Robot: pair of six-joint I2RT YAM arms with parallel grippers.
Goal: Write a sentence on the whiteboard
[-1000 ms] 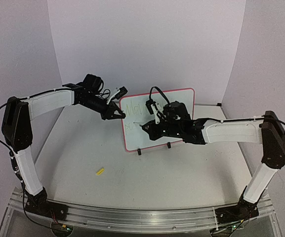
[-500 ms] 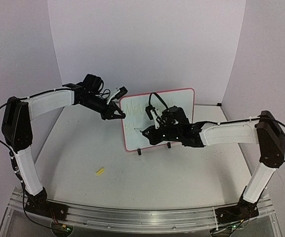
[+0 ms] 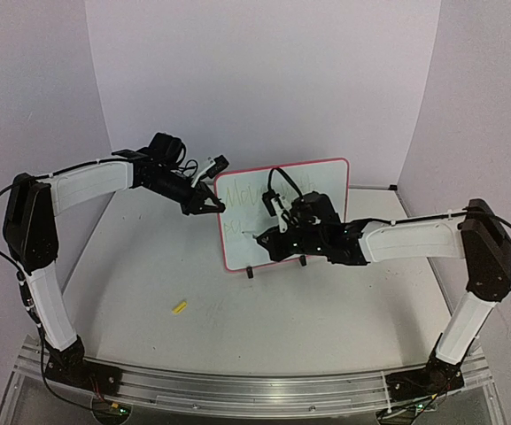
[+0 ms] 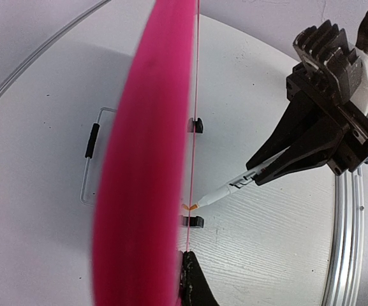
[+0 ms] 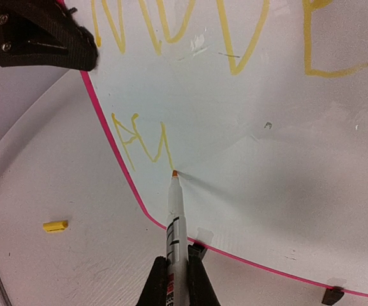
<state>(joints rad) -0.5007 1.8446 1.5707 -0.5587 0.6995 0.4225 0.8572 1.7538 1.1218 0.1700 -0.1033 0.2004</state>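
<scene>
Right wrist view: right gripper [image 5: 173, 284] is clamped tight on the marker [image 5: 174, 210], tip touching the whiteboard [image 5: 286, 159] right after the first letters of line two of the sentence [image 5: 235, 67]. Over the last second the right arm dipped slightly lower on the board, so line two looks barely begun. Left gripper [image 3: 211, 205] pinches the board's left edge, unmoved. The board stands upright mid-table [image 3: 326, 310].

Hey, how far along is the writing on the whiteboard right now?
Done: a first line of yellow letters runs across the top of the whiteboard. In hand: the right pincer holds the marker with its tip on the board, a few strokes into the second line, while the left pincer grips the board's left edge. Left: the rest of that line.
</scene>
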